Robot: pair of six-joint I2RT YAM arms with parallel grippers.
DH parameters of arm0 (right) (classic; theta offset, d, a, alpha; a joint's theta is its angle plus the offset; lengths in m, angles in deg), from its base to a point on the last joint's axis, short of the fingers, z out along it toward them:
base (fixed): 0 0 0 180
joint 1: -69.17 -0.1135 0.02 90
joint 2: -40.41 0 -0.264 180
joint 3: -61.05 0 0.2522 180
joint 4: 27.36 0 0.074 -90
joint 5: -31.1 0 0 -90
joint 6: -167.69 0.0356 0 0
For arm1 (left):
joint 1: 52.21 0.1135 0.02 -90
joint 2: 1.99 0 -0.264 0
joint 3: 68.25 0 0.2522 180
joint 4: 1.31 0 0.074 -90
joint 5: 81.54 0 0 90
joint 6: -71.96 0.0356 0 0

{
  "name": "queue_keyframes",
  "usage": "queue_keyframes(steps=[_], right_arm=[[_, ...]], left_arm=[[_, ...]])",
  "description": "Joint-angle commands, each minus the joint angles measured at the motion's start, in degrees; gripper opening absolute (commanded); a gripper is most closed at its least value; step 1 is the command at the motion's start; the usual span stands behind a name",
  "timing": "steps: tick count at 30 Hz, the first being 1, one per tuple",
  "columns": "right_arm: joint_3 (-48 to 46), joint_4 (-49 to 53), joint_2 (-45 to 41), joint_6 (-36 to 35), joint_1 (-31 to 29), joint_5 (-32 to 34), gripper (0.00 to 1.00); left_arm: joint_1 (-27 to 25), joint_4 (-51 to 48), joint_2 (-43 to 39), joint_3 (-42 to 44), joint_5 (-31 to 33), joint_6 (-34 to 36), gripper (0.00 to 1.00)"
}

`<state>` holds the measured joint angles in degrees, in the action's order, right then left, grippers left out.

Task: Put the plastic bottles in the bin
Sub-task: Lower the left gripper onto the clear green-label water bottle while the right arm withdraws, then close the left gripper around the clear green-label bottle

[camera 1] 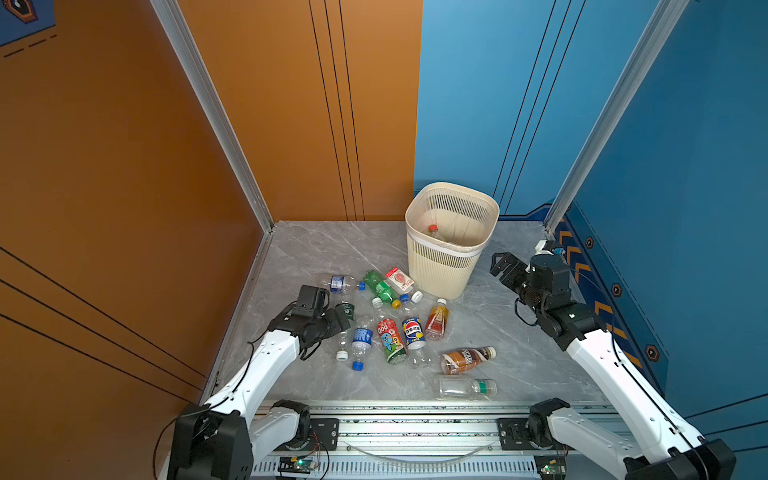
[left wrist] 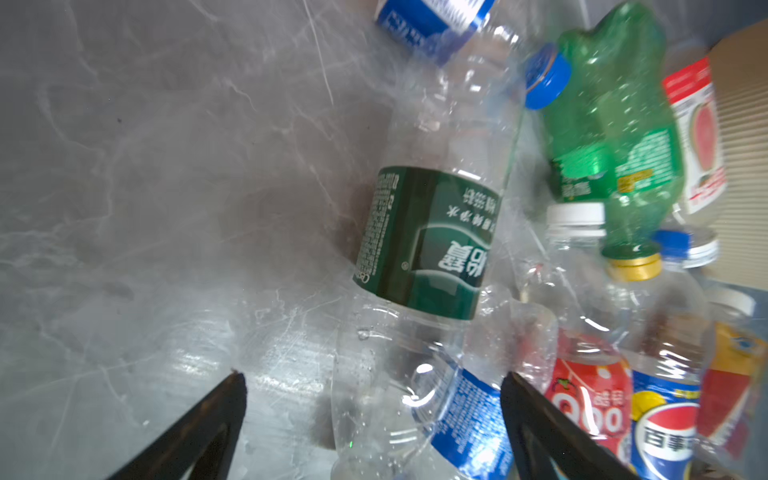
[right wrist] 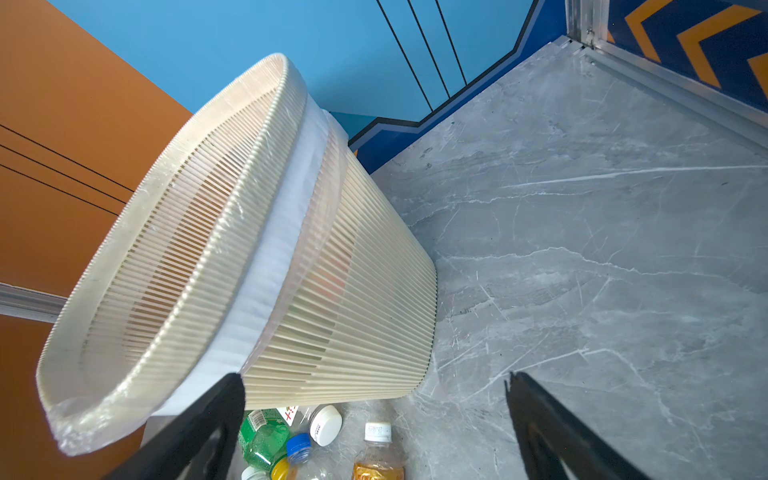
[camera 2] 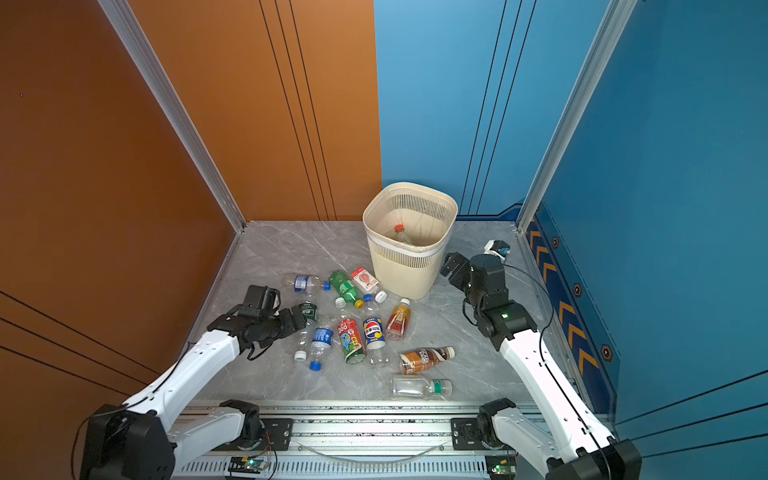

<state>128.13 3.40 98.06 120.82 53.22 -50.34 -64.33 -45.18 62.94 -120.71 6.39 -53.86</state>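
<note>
The cream slatted bin [camera 1: 451, 245] [camera 2: 409, 249] [right wrist: 353, 299] stands at the back of the grey marble floor, with a red-capped bottle [camera 1: 433, 230] inside it. Several plastic bottles lie in front of it, among them a green one [camera 1: 380, 289], a red-labelled one [camera 1: 390, 340], a Pepsi one [camera 1: 413, 332] and a brown one [camera 1: 467, 359]. My left gripper [camera 1: 345, 316] [left wrist: 374, 382] is open, low over a clear bottle with a dark green label [left wrist: 428, 241] that lies between its fingers. My right gripper [camera 1: 498, 264] [right wrist: 374, 382] hangs open and empty just right of the bin.
Orange wall on the left, blue wall on the right, each with an aluminium post. A metal rail [camera 1: 415, 428] runs along the front edge. A clear bottle with a green band [camera 1: 465, 387] lies near that rail. A small white device [camera 1: 550, 248] sits in the back right corner.
</note>
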Motion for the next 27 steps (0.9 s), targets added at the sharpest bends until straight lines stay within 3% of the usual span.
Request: queue_keyframes(steps=[1, 19, 24, 27], right_arm=[[0.9, -0.4, -1.0, 0.7, 0.4, -0.1, 1.0], [-0.7, 0.3, -3.0, 0.5, 2.9, -0.2, 0.99], [-1.0, -0.2, -2.7, 1.0, 3.3, -0.8, 1.0], [-1.1, -0.3, -2.6, 1.1, 3.5, -1.0, 1.0]], left_arm=[[-1.9, -0.3, 3.4, -3.1, 3.8, 2.9, 0.96], [-4.1, 1.7, 22.9, -11.5, 6.5, 4.5, 0.93], [-4.2, 1.7, 25.8, -12.9, 5.4, 4.9, 0.88], [-4.1, 1.3, 26.2, -13.5, 5.1, 5.3, 0.79]])
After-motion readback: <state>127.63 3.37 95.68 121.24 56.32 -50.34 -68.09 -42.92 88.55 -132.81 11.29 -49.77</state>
